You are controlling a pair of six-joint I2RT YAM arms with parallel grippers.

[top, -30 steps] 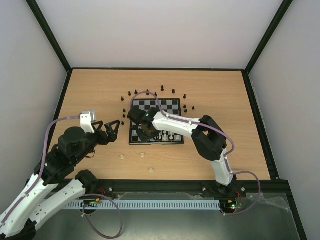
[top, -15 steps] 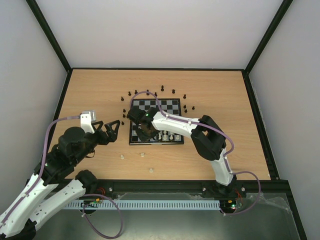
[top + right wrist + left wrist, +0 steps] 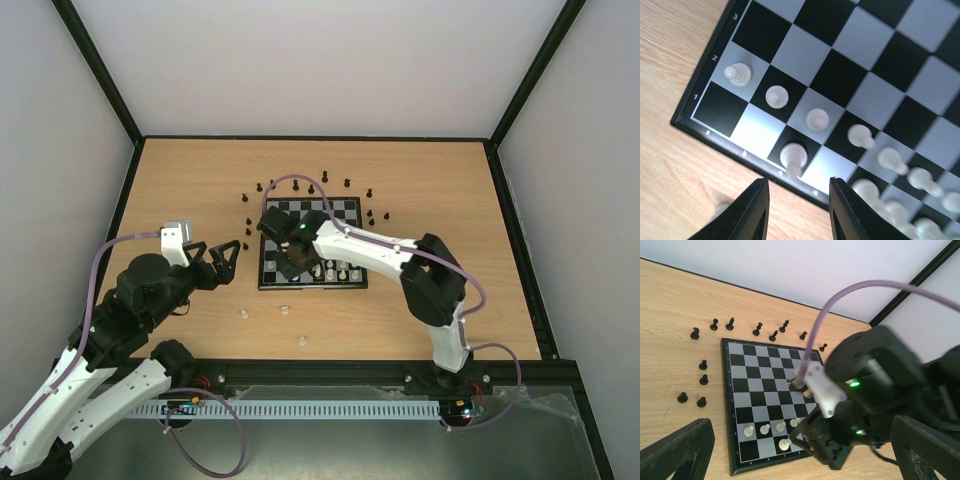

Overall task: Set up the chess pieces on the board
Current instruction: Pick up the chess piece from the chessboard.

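Right claw [image 3: 796, 187]: wide open, gripping nothing. Its fingers [image 3: 747, 215] poke in at the bottom of the wrist view, over the lower-left corner of the board [image 3: 840, 75].
Left claw [image 3: 232, 262]: also spread wide and empty, hanging over the bare table [image 3: 180, 190] left of the board in the overhead view.
Piece in front of us: a white piece [image 3: 792, 157] stands upright on a dark square in the board's edge row. It's just above the gap between the right fingers and touches neither.
Other white bits: pawns [image 3: 776, 96] run diagonally toward the lower right of the wrist view. Three loose white men [image 3: 285, 309] sit on the wood below the board in the overhead view.
Black set [image 3: 703, 379]: scattered on the wood around the board's top and left edges. We can't see any on the squares, though the arm hides some.
Handling: we reckon these are featherlight, hard, slick and dead easy to tip.
Where to grab: we'd pinch mid-body from straight above, pads square on both sides and clear of the neighbours.
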